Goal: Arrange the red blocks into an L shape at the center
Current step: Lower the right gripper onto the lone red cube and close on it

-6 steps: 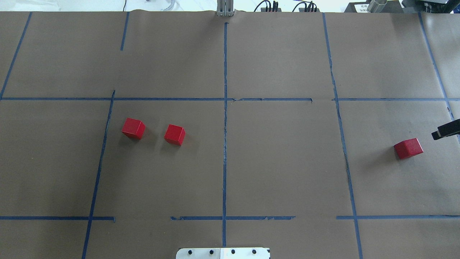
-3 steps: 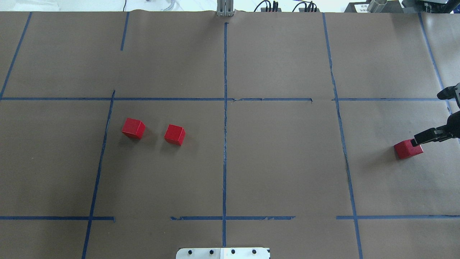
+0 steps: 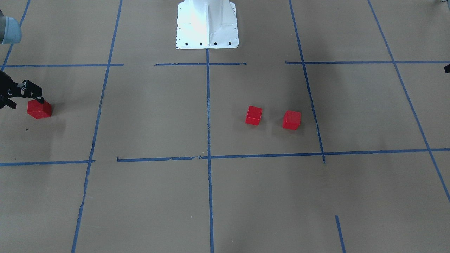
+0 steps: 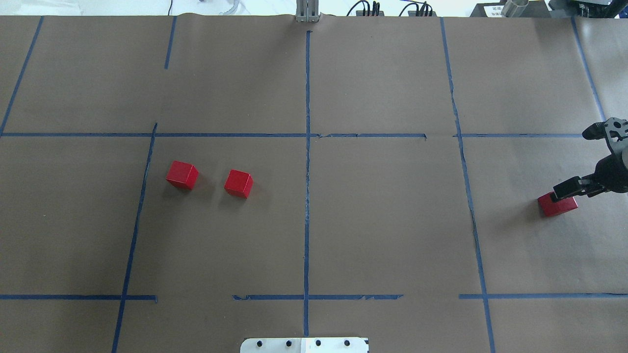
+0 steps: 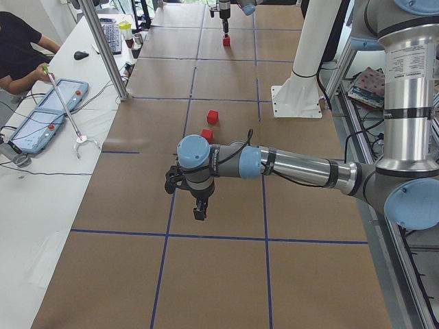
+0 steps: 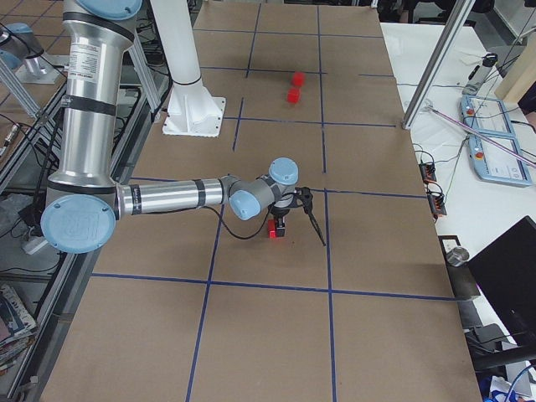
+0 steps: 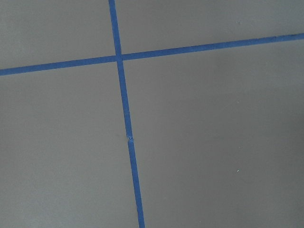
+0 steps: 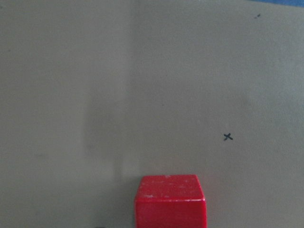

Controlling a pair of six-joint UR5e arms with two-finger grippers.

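Although two blocks (image 4: 182, 175) lie apart at center (image 4: 382, 215), your third block (image 4: 558, 206) sits far right, at the open, empty right gripper (image 4: 574, 164); the left gripper (image 5: 199, 211) you cannot judge. No L yet.

No word, brand or number can be read anywhere. The one sign is a tiny dark cross (image 8: 228, 137) inked on the brown paper (image 8: 95, 95), near the right gripper (image 3: 25, 102), just past the red block (image 8: 170, 202) on the operators' side. A white card (image 4: 490, 9), well beyond that gripper at the table's far edge, bears print too small to read
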